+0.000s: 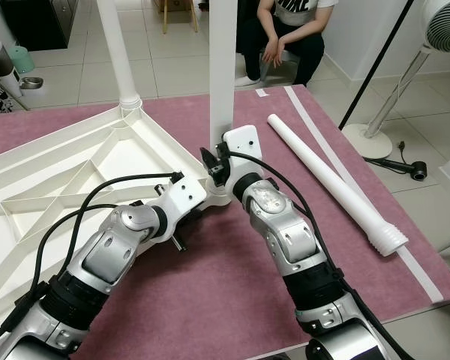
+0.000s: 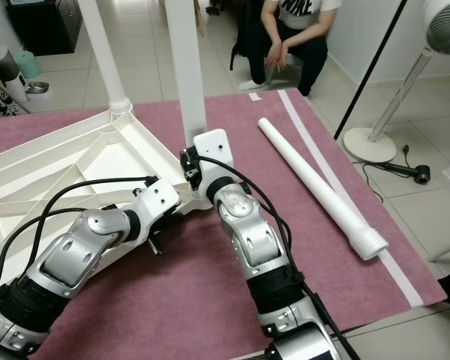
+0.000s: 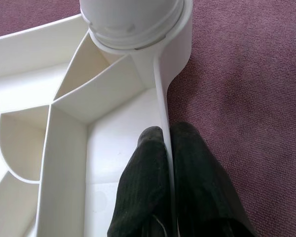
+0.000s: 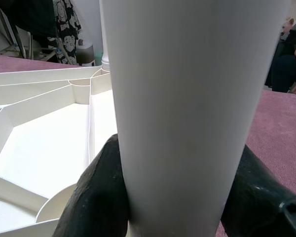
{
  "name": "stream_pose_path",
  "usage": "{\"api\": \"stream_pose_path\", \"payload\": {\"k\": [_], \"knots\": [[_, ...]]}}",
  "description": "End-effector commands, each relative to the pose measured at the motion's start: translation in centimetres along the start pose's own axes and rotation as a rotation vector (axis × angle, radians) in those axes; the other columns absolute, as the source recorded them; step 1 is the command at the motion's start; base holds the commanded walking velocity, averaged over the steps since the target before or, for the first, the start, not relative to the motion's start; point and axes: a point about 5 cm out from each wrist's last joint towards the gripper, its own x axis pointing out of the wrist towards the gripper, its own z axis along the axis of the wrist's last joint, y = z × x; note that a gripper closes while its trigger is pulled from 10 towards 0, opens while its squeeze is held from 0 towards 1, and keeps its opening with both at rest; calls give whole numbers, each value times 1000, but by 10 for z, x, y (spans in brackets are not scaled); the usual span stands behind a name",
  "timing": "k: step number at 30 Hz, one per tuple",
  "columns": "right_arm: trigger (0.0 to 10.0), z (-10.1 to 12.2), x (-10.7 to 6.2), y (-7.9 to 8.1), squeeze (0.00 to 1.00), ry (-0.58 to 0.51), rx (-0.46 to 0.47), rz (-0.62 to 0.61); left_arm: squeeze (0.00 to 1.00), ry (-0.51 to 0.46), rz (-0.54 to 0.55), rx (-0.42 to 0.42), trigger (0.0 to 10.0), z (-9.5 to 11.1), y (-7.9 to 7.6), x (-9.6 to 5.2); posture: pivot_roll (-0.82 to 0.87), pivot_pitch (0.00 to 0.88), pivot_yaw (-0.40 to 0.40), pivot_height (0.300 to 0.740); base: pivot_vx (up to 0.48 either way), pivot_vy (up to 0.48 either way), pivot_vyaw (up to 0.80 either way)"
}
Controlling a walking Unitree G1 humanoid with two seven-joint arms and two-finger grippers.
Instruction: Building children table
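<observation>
Table top [image 1: 75, 161]: white, ribbed underside up, lying on the purple-covered worktop [image 1: 232, 300] at your left.
Near-corner leg [image 1: 223, 67]: upright in the corner socket, its long axis straight up from the table top.
Far leg [image 1: 118, 52]: already standing in the far socket.
Loose leg [image 1: 334, 184]: lying flat at your right, long axis running far-left to near-right, threaded end nearest you; well apart from both claws.
Right claw [image 4: 177, 190]: closed round the near-corner leg low on its shaft, one finger either side (the turning arm, by my reading).
Left claw [image 3: 166, 148]: pinched shut on the table top's rim wall just beside that socket, bracing it.
Key relation: the leg rises directly above your right claw's grip, so any twist goes about the vertical.
Nearer arm for the loose leg: your right.
</observation>
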Motion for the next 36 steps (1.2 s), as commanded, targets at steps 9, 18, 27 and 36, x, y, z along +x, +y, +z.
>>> {"api": "stream_pose_path", "payload": {"k": [9, 18, 27, 36], "knots": [[0, -23, 0, -7, 0, 128, -38, -55, 0, -220, -3, 133, 0, 51, -5, -8, 83, 0, 59, 740, 0, 0, 0], [0, -23, 0, -7, 0, 128, -38, -55, 0, -220, -3, 133, 0, 51, -5, -8, 83, 0, 59, 740, 0, 0, 0], [10000, -16, -21, 12, 0, -18, -58, 267, 0, -131, 32, 112, 10000, 18, -5, -10, 80, 0, 0, 740, 0, 0, 0], [10000, -16, -20, 12, 0, -19, -56, 265, 0, -130, 37, 114, 10000, 18, -4, -10, 81, 0, 0, 740, 0, 0, 0]]}}
